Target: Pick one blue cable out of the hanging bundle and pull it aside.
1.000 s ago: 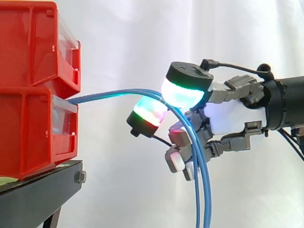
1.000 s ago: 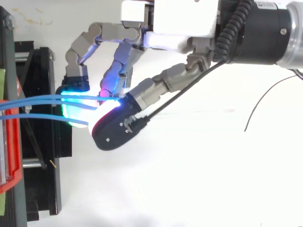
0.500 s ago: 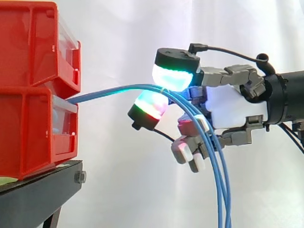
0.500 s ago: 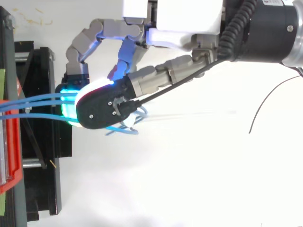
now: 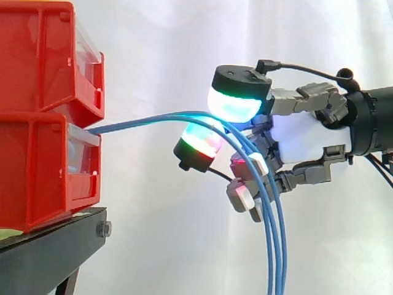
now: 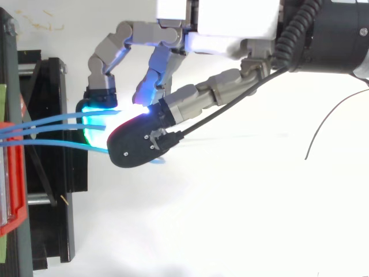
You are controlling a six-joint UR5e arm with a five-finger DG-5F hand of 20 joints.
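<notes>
Off the front of the lower of the red bins (image 5: pixel 43 153), the blue cables (image 5: pixel 141 121) leave in a near-level run. They arch away from the bins, bend over and hang straight down, well clear of the black stand (image 5: pixel 49 246) under the bins.

The robot hand (image 5: pixel 307 140) reaches in from the side opposite the bins and sits right at that bend. State: clenched on the blue cables, fingers curled. The strands pass between an upper cyan-green pad (image 5: pixel 236 104) and a lower red-green pad (image 5: pixel 199 142).

From above we make out three strands fanning out of the bins. Two run into the cyan glow and the third goes under the black-backed pad. We cannot tell whether the pinch holds one strand or several.

Key relation: between bins and hand, the cables' long axis points from the bins straight at the hand. We judge that a pull across that axis would part a strand from the rest. A pull directly away from the bins would only tighten the run.

Room: open space before the white curtain (image 5: pixel 153 49) on every side away from the bins. The only hard edges are the bin fronts and the stand, both well apart from the pads. Risk, as we judge it: extra strands dragged along.
</notes>
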